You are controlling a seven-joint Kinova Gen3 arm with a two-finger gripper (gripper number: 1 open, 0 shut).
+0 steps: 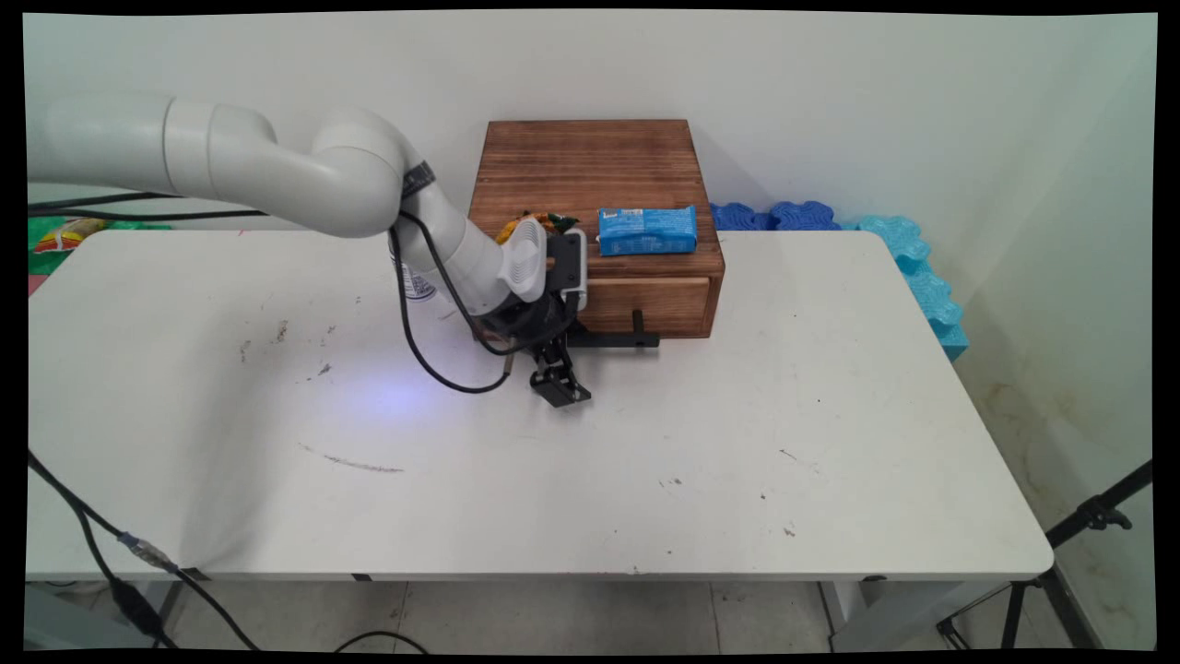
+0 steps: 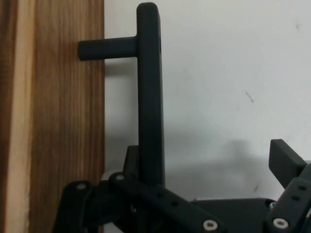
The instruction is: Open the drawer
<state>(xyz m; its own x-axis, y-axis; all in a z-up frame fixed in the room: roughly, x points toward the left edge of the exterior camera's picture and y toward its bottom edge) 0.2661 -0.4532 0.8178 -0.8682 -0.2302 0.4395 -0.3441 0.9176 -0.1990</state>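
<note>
White tabletop (image 1: 737,443) fills the main view, with a brown wooden drawer box (image 1: 590,175) against the wall. On it lie a blue snack packet (image 1: 647,230) and an orange-green wrapper (image 1: 539,224). Low before the drawer front hangs the black two-finger gripper (image 1: 559,383), beside the black bar handle (image 1: 613,340).

Seen from the hand, the handle (image 2: 149,97) stands just off the wood front (image 2: 58,116). The fingers (image 2: 285,162) are spread, one each side of the bar.

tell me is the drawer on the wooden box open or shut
Shut. The drawer front sits flush with the wooden box face, with no gap visible. Its black handle runs between the spread fingers of the gripper.
</note>
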